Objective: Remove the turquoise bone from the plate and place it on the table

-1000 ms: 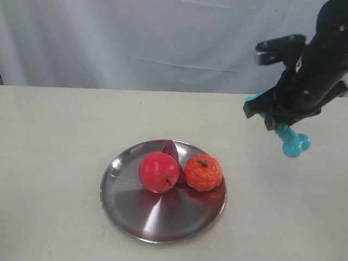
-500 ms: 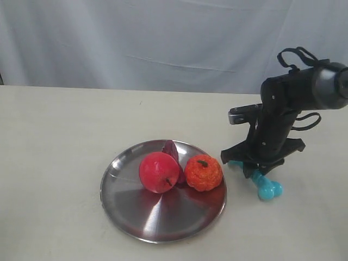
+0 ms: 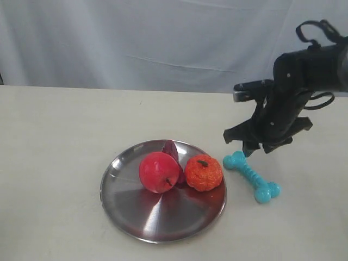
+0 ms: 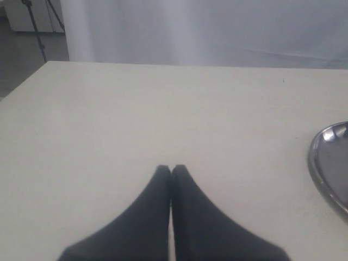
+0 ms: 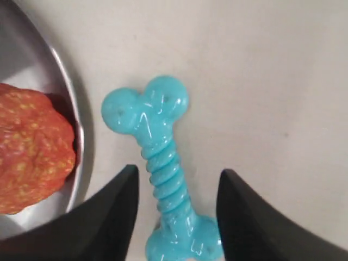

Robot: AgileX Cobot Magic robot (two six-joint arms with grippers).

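Cream-beige tabletop is being backed by a pale curtain. On it the turquoise bone is lying flat, off the plate and just beside its rim, nearest the orange fruit (the red apple is sitting next to that fruit on the plate).

The right fingers are being held apart, one on either side of the ribbed shaft. Neither appears to be touching it, so nothing is being gripped. The left fingers are being held together over bare tabletop, well apart from the bone.

The placing is being judged as done in substance, and the step in hand as the retreat. This is best being carried out as a straight rise, with the fingers being kept wide until the knobbed ends are being cleared. A sideways drift could be nudging the bone against the rim or setting it rolling. No sweep toward the plate is being called for.
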